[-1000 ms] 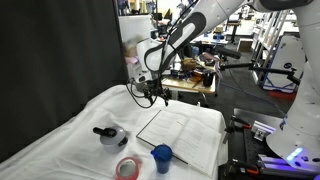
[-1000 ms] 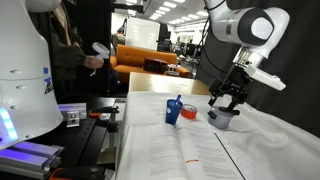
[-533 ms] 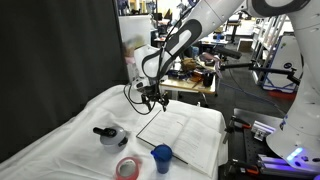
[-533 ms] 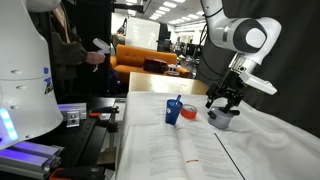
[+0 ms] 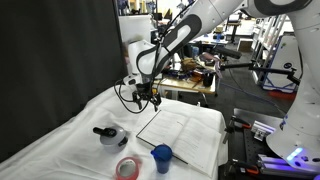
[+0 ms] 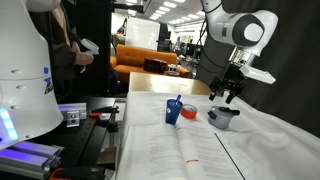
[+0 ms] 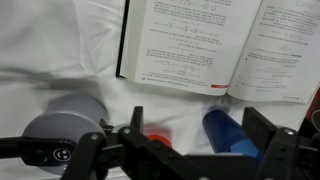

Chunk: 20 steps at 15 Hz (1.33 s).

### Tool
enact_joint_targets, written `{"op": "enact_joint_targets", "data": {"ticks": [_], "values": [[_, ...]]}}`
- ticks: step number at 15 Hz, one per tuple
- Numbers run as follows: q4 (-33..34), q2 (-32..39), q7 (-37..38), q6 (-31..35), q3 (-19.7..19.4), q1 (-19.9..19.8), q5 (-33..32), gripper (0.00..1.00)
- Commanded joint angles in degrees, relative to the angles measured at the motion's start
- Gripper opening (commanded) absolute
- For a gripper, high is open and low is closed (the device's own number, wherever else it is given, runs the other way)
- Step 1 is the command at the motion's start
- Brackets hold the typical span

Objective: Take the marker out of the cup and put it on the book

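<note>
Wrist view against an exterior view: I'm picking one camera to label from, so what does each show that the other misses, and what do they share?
Only the wrist view: the gripper seen close, its jaws spread wide. Only an exterior view: the marker standing up out of the cup, and the arm that carries the gripper. Both: the book, the blue cup, the grey pot and the red tape ring.
</note>
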Motion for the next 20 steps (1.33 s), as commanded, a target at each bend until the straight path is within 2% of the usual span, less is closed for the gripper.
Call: {"op": "enact_joint_targets", "data": {"ticks": [1, 11, 20], "values": [[-1.85, -1.79, -2.19, 0.41, 0.93, -0.48, 1.21, 1.00], [-5.77, -1.01, -1.74, 0.67, 0.27, -0.54, 0.99, 1.00], [-5.07, -0.54, -3.58, 2.30, 2.58, 0.32, 1.50, 1.00]]}}
